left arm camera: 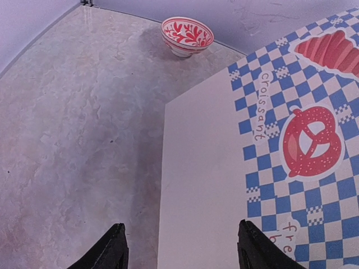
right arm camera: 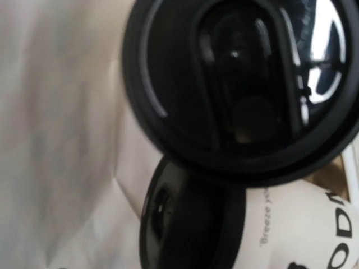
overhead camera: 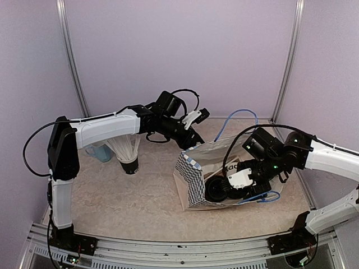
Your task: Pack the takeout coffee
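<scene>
From the bag, a light-blue handled mug (overhead camera: 101, 151) and a black cup of white straws (overhead camera: 129, 157) sit at about nine o'clock. They are not for packing. The left gripper (left arm camera: 180, 224) hangs by the eleven o'clock corner of the blue-and-white checked paper bag (overhead camera: 190, 176). Its fingers are spread apart and grip nothing.

The two white paper cups with round black plastic lids (overhead camera: 217, 189) sit close together inside the bag, toward its seven o'clock side. The right gripper (overhead camera: 231, 188) reaches into the bag's opening. It is open and is not holding a cup.

To do this well, it should back out slowly toward three o'clock, so no cup tips and no blue handle snags.

Only the left wrist view shows a red-and-white patterned bowl (left arm camera: 187, 35) at twelve o'clock. The right wrist view and the top view show the black letters on a cup.
</scene>
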You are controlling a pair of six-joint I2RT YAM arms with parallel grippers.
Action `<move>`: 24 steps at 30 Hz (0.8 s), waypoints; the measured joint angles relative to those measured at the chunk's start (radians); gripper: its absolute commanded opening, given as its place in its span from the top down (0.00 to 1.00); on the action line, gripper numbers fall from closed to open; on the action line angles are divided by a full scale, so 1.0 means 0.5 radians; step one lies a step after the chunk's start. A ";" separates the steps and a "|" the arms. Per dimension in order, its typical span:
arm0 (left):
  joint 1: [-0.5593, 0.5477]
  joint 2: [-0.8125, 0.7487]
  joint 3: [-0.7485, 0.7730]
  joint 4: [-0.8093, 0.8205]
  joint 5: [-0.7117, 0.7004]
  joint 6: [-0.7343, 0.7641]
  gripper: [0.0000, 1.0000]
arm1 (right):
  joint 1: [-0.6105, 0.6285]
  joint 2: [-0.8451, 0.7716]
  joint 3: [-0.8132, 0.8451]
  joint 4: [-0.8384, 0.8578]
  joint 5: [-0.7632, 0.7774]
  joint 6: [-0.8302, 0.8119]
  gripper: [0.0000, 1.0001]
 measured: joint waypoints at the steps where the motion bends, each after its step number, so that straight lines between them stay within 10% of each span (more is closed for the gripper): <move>1: 0.000 0.000 -0.006 0.000 0.031 0.007 0.36 | 0.000 0.000 -0.013 0.023 0.011 0.013 0.17; 24: -0.005 0.044 -0.024 -0.038 0.349 0.119 0.39 | 0.000 -0.005 -0.193 0.325 0.188 0.219 0.32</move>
